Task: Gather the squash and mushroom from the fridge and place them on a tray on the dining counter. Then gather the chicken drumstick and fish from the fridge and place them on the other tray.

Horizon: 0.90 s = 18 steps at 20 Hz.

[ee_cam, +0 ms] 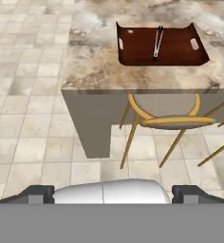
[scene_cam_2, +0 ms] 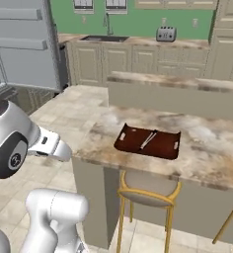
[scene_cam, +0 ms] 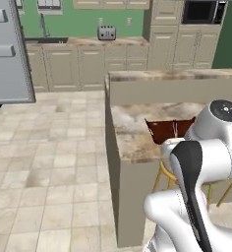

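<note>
The other tray [ee_cam: 180,53], dark reddish-brown with handle slots, lies on the dining counter [ee_cam: 92,61] near its front corner. A slim silvery pair of tongs [ee_cam: 157,42] rests in the tray's middle, and shows as the tongs [scene_cam_2: 148,140] in the right base view. My gripper [ee_cam: 113,194] hangs open and empty above the floor in front of the counter, well short of the tray, with its fingertips [ee_cam: 38,193] spread wide. The grey fridge [scene_cam: 9,54] stands far off to the left. The squash, mushroom, chicken drumstick, fish and blue tray are out of view.
A yellow-legged stool [ee_cam: 163,116] is tucked under the counter just below the tray. The counter's raised back ledge [scene_cam_2: 177,84] runs behind it. Beige wall cabinets with a toaster [scene_cam: 106,33] line the far wall. Tiled floor [scene_cam: 49,162] lies open to the left.
</note>
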{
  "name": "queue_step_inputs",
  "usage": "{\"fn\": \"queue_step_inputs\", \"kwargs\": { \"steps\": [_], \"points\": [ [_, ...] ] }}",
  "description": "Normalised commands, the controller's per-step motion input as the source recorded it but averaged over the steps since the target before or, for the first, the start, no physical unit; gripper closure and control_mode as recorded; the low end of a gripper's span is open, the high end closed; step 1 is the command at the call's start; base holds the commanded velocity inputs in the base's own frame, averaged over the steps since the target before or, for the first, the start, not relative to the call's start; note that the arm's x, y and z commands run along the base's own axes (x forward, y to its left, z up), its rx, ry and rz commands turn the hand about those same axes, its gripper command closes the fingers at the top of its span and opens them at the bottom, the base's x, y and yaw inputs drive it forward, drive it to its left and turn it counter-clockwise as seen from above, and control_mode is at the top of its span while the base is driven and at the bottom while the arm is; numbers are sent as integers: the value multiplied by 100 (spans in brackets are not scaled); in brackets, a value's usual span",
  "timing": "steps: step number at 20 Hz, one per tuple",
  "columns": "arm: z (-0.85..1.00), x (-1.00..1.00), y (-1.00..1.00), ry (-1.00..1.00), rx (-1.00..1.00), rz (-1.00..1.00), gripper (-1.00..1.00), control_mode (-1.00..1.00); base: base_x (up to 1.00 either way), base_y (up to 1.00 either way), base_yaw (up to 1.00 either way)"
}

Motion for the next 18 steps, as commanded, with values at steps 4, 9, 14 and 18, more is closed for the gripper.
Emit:
{"fn": "queue_step_inputs", "kwargs": {
  "steps": [4, 9, 14, 18],
  "points": [
    [0, 0, 0, 0, 0, 0, -100, 100, 0, 100, 11],
    [0, 0, 0, 0, 0, 0, -100, 100, 9, 100, 15],
    [0, 0, 0, 0, 0, 0, -100, 100, 39, 92, 20],
    [0, 0, 0, 0, 0, 0, -100, 100, 65, 61, 29]
  ]
}}
